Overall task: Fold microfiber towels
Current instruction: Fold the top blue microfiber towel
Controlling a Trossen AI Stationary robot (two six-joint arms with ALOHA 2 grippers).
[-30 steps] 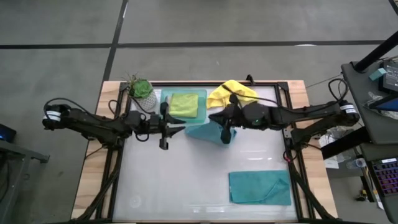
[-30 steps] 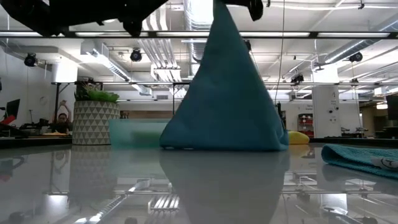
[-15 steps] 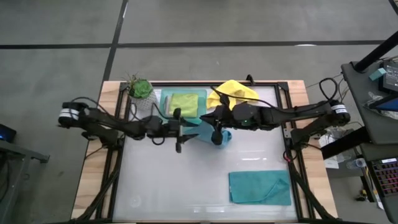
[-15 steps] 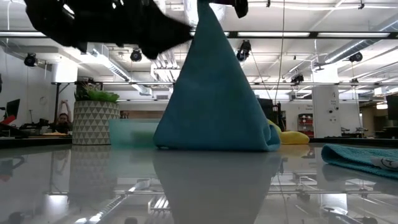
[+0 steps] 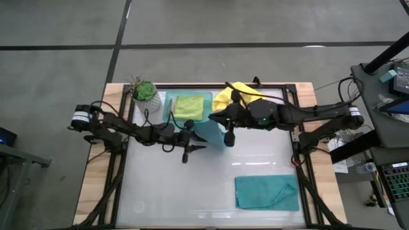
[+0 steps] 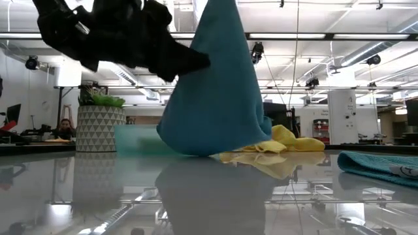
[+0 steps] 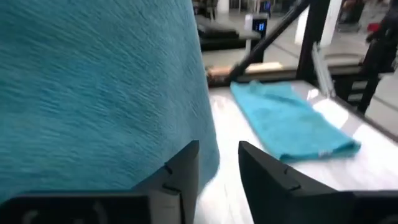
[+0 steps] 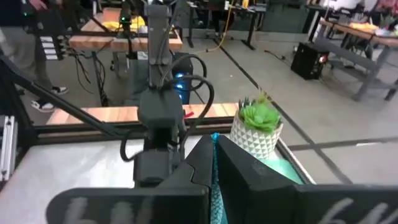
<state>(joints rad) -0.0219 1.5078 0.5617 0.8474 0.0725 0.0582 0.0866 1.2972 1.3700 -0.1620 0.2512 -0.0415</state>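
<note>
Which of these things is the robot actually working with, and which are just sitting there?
Part of the job:
hanging teal towel, pinched by right gripper
left gripper, beside it
flat teal towel
yellow towel
lime green towel

Just there:
potted plant
mint tray

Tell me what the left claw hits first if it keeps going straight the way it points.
Most likely the hanging teal towel, right at the left claw. Past its edge lies the flat teal towel, though depth is hard to judge.

Two soft teal microfiber towels (image 5: 214, 131) (image 5: 267, 192), one lime-green towel (image 5: 189, 107), one yellow towel (image 5: 238, 93); one translucent mint-green plastic tray (image 5: 170, 102); one small potted plant (image 5: 144, 91); two dark arms.
</note>
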